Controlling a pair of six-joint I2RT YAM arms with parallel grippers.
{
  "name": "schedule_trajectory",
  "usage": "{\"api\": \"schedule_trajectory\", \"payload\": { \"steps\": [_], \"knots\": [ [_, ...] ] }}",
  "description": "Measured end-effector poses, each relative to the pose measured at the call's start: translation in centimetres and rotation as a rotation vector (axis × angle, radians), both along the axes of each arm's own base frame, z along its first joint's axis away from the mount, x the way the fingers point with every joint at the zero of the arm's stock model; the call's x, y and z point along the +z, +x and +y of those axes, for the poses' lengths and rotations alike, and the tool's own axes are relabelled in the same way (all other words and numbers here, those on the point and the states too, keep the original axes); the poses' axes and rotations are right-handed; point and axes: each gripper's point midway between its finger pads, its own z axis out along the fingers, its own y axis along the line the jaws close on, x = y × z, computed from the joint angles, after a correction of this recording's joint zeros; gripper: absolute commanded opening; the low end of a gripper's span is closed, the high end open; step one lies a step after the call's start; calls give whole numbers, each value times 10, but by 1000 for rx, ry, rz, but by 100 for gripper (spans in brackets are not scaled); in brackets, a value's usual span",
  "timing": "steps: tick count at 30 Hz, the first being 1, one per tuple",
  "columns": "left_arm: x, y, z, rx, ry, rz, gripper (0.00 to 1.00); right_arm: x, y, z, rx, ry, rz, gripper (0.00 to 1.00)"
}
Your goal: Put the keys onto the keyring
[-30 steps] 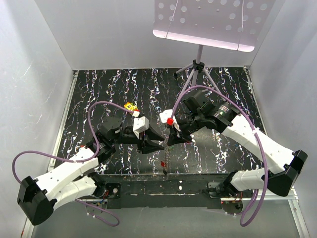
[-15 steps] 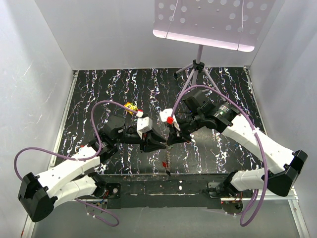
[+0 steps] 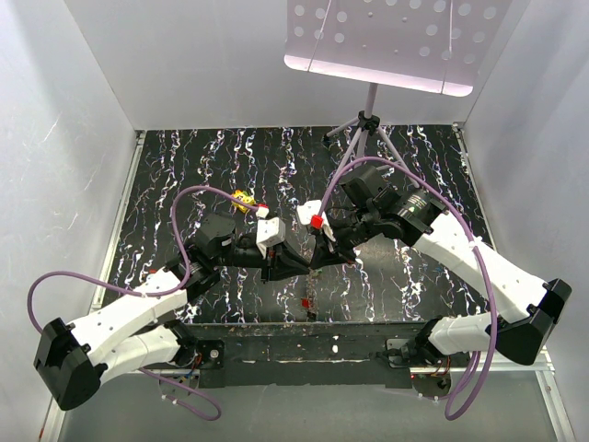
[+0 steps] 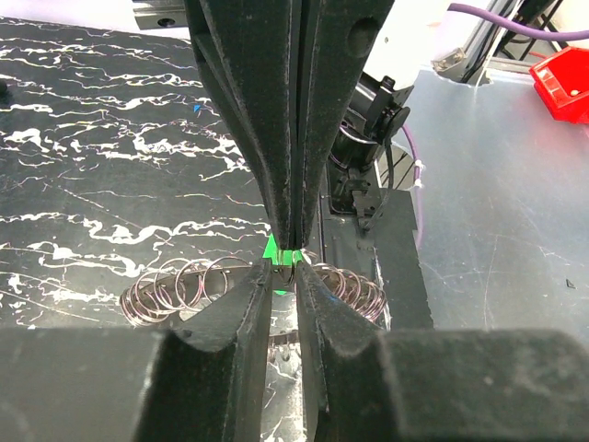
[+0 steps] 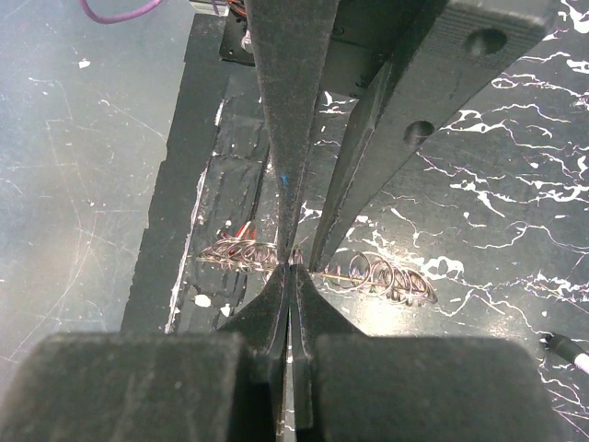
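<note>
My right gripper (image 3: 318,257) hangs over the table's middle, shut on a green-headed key (image 4: 274,250). Only slivers of green show beside its shut fingers (image 4: 267,120). A thin wire loop of the keyring (image 4: 289,277) hangs at that tip, between the pads of my left gripper (image 4: 284,269). The left jaws stand narrowly open, one either side of the loop, tip to tip with the right gripper (image 5: 291,267). Below the tips hangs a string of linked silvery rings (image 5: 386,273) with a red key (image 5: 236,236) at one end.
A yellow block (image 3: 242,197) lies behind the left arm. A grey tripod stand (image 3: 368,124) holding a perforated white board (image 3: 386,37) rises at the back. The ring string (image 3: 310,290) hangs clear of the mat. White walls enclose the mat.
My left gripper has moved right until its tips meet the right gripper's tips, and its jaws have narrowed around the wire loop. The right arm has stayed still.
</note>
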Motion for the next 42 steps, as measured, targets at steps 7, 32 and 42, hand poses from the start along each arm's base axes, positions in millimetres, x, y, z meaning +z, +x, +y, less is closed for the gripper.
{"api": "schedule_trajectory", "payload": {
  "steps": [7,32,42],
  "knots": [
    [-1,1,-2,-1,8,7,0,0,0,0,-4,0,4,1],
    [28,-7,20,106,-247,-105,0,50,-16,-13,-109,351,228,59],
    [64,-1,27,177,-514,3,0,69,3,1,-276,421,372,55]
  ]
}}
